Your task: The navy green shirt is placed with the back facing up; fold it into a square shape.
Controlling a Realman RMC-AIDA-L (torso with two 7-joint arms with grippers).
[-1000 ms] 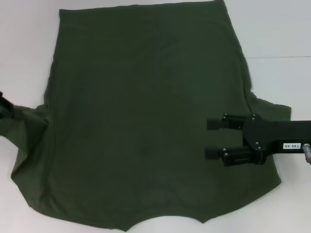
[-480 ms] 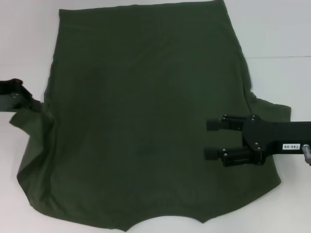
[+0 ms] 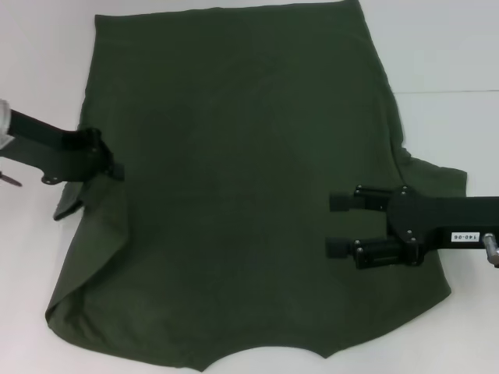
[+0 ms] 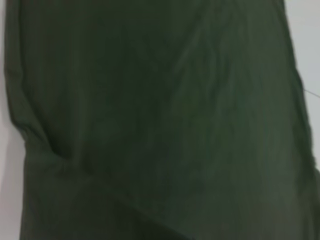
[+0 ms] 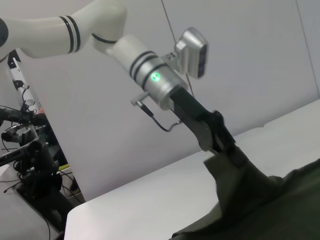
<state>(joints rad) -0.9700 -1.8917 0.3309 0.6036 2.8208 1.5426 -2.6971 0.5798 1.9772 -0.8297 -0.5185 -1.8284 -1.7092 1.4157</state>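
The navy green shirt (image 3: 234, 195) lies spread on the white table, plain side up, with its neckline at the near edge. My left gripper (image 3: 115, 170) is shut on the left sleeve, which it holds lifted and drawn in over the shirt's left side. From the right wrist view, that left gripper (image 5: 237, 156) pinches a raised peak of the shirt (image 5: 260, 205). My right gripper (image 3: 337, 224) hovers open over the shirt's right side near the right sleeve, with nothing between its fingers. Shirt fabric (image 4: 150, 125) fills most of the left wrist view.
The white table (image 3: 444, 47) shows bare around the shirt at the left, right and far sides, with a thin seam line (image 3: 448, 92) on the right. Beyond the table's far end, racks and cables (image 5: 25, 160) stand against a wall.
My left gripper has moved right, from the table's left edge onto the shirt, carrying the left sleeve inward. The right arm has barely moved.
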